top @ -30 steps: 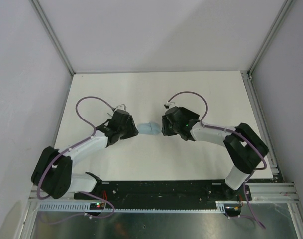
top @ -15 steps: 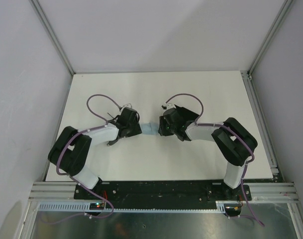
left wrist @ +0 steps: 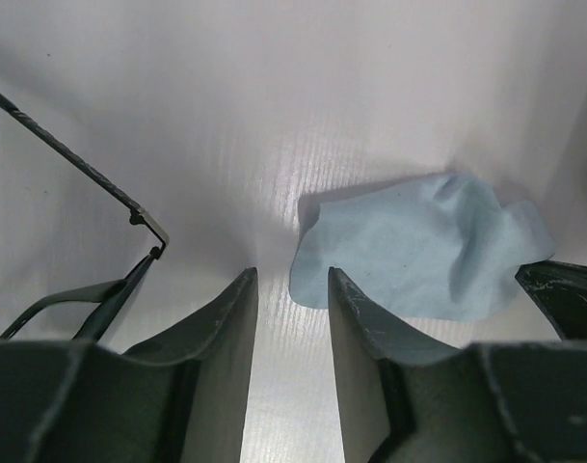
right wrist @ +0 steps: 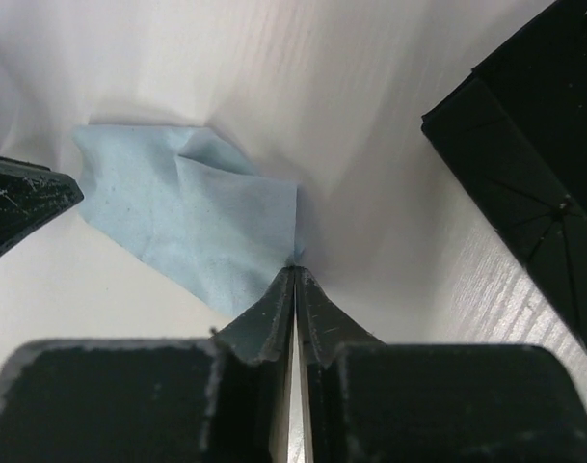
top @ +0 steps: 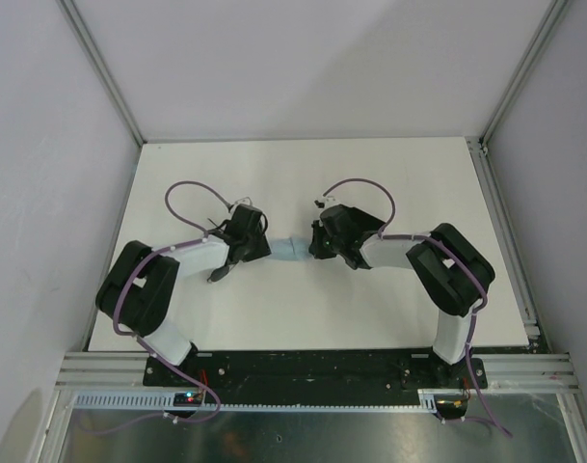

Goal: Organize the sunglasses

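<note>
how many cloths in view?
1. The light blue cloth lies between the two arms, a corner pinched in the right pincer. More could be hidden under them.

R claw (right wrist: 294,274) snapped shut on blue cloth (right wrist: 182,214) corner; L arm folded back, L claw (left wrist: 291,282) narrowed, edged twd cloth.

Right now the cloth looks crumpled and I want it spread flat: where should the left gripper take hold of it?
Take the blue cloth by its near corner, the thin free edge lying flat just ahead of the open left gripper, coming in low from that side. The right gripper looks shut on the opposite corner, so pulling apart would likely flatten the raised fold.
</note>
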Available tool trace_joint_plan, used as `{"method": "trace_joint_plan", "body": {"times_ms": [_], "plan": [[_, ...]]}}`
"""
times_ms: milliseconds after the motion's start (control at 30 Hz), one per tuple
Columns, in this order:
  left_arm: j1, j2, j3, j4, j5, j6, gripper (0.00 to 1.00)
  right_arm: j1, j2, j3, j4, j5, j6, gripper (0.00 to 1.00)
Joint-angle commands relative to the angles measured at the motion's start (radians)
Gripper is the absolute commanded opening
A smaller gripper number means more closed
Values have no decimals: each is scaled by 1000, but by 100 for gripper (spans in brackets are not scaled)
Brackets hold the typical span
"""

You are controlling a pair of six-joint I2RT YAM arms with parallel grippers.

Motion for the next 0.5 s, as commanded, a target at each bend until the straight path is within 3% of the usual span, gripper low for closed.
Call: {"method": "trace_joint_plan", "body": {"times_ms": [0, 233, 467], "plan": [[10, 16, 12, 0, -12, 24, 39, 8, 31, 10, -29, -46, -33, 4], [11, 50, 16, 7, 30, 28, 36, 8, 2, 11, -20, -98, -42, 0], [3, 82, 18, 11, 71, 30, 22, 8, -12, 11, -32, -102, -45, 0]]}}
